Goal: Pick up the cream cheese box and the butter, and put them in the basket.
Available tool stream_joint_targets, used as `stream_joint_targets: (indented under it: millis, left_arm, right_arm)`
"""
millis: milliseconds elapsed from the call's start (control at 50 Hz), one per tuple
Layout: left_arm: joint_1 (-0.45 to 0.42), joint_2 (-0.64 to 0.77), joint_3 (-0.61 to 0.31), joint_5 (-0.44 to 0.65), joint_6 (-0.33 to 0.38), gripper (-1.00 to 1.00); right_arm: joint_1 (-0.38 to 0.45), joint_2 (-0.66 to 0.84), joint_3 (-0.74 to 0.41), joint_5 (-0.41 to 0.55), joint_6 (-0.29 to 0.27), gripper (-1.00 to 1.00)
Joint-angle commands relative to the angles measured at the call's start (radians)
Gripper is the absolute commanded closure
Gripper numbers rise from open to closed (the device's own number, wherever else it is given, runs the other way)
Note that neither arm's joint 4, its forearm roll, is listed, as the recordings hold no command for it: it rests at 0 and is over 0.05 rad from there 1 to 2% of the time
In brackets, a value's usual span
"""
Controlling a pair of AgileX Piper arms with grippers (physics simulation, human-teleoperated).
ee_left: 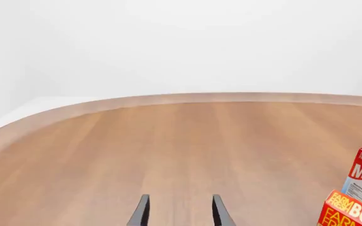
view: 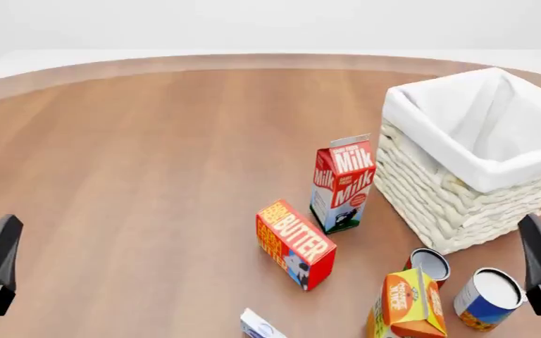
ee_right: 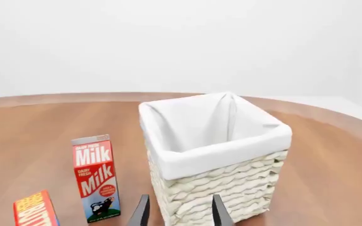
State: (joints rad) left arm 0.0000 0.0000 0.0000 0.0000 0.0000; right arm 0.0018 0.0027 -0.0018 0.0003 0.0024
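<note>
Your left tool [ee_left: 179, 212] and right tool [ee_right: 179, 209] both hang with fingers apart, holding nothing. First pick not yet begun: the butter [view: 295, 243] lies mid-tabletop, the cream cheese box [view: 261, 326] nearer you, the basket [view: 468, 158] far right. Descend over the butter.

The wooden table [view: 139, 176] carries the basket [view: 439, 204], butter [view: 294, 243], milk carton [view: 343, 184] (upright) and cream cheese box [view: 259, 326].

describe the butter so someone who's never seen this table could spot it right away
Find the white wicker basket on the right; a milk carton stands upright at its left. Just nearer the camera lies the butter, a red and orange box, the only one lying flat and lettered BUTTER.
</note>
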Motion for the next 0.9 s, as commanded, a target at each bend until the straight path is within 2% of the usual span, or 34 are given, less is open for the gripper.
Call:
stream_joint_targets:
  millis: [20, 140, 220, 240, 280, 300, 360, 440, 500, 540, 580, 600, 700, 760, 800, 840, 900]
  left_arm:
    - [0.000, 0.000, 0.000, 0.000, 0.000, -1.00]
    - [0.000, 0.000, 0.000, 0.000, 0.000, -1.00]
    - [0.000, 0.000, 0.000, 0.000, 0.000, -1.00]
    - [0.000, 0.000, 0.000, 0.000, 0.000, -1.00]
    - [0.000, 0.000, 0.000, 0.000, 0.000, -1.00]
    - [0.000, 0.000, 0.000, 0.000, 0.000, -1.00]
    - [0.000, 0.000, 0.000, 0.000, 0.000, -1.00]
    - [0.000, 0.000, 0.000, 0.000, 0.000, -1.00]
    - [0.000, 0.000, 0.000, 0.000, 0.000, -1.00]
    - [0.000, 0.000, 0.000, 0.000, 0.000, -1.00]
    - [0.000, 0.000, 0.000, 0.000, 0.000, -1.00]
    - [0.000, 0.000, 0.000, 0.000, 0.000, -1.00]
    - [0.000, 0.000, 0.000, 0.000, 0.000, -1.00]
    - [0.000, 0.000, 0.000, 0.000, 0.000, -1.00]
    - [0.000, 0.000, 0.000, 0.000, 0.000, -1.00]
    - [0.000, 0.000, 0.000, 0.000, 0.000, -1.00]
    - [0.000, 0.000, 0.000, 0.000, 0.000, -1.00]
  right_arm:
    - [0.013, 0.016, -0.002, -0.001, -0.006, -1.00]
    - [0.025, 0.087, -0.001, -0.044, -0.014, -1.00]
    - [0.025, 0.071, -0.061, 0.018, -0.009, -1.00]
    - [0.046, 0.080, -0.086, 0.034, -0.005, -1.00]
    - [0.075, 0.081, -0.090, 0.042, -0.028, -1.00]
    - [0.075, 0.135, -0.129, 0.043, -0.047, -1.00]
    - [0.088, 0.165, -0.203, 0.079, -0.031, -1.00]
    - [0.153, 0.219, -0.246, 0.091, -0.081, -1.00]
    - [0.236, 0.334, -0.335, 0.129, -0.043, -1.00]
    - [0.251, 0.356, -0.356, 0.138, -0.035, -1.00]
    - [0.310, 0.408, -0.424, 0.174, -0.018, -1.00]
    - [0.336, 0.424, -0.452, 0.186, 0.016, -1.00]
    - [0.419, 0.522, -0.546, 0.220, 0.058, -1.00]
    - [0.459, 0.569, -0.599, 0.241, 0.074, -1.00]
    - [0.468, 0.592, -0.639, 0.255, 0.047, -1.00]
    - [0.482, 0.610, -0.672, 0.269, 0.070, -1.00]
    - [0.483, 0.651, -0.707, 0.277, 0.066, -1.00]
